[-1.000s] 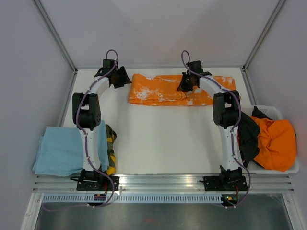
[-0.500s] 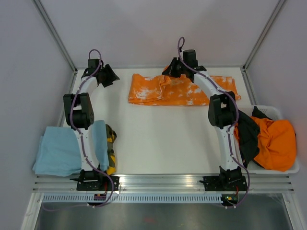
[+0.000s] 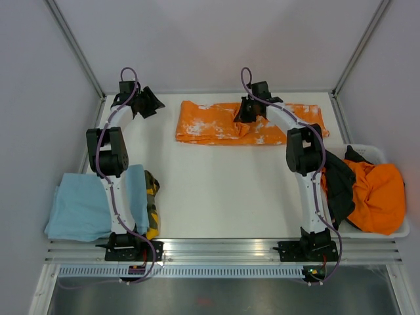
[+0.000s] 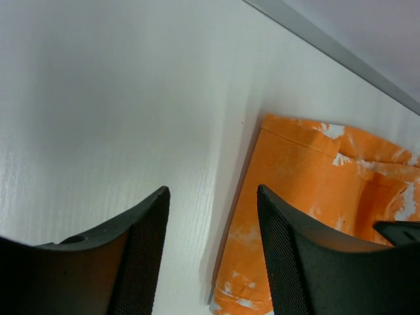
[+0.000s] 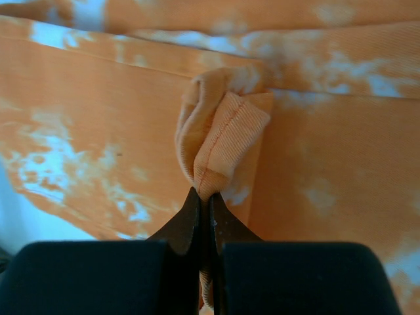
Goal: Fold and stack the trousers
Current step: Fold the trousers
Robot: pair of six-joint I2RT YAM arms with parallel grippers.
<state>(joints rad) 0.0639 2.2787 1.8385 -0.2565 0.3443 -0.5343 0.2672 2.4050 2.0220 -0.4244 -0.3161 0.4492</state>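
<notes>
My right wrist view is showing the right gripper pinching a fold of the orange trousers; the left gripper is hovering wide open beside them.

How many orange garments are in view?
2. The patterned trousers lie far back on the table; a plain orange garment sits in the basket at right. More may hide beneath it.

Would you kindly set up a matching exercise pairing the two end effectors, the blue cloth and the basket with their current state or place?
1. left end effector
2. right end effector
3. blue cloth
4. basket

A. at the right edge of the table
B. shut on the orange trousers
C. open, gripping nothing
D. near-left corner of the table

Pairs: 1-C, 2-B, 3-D, 4-A.
</notes>
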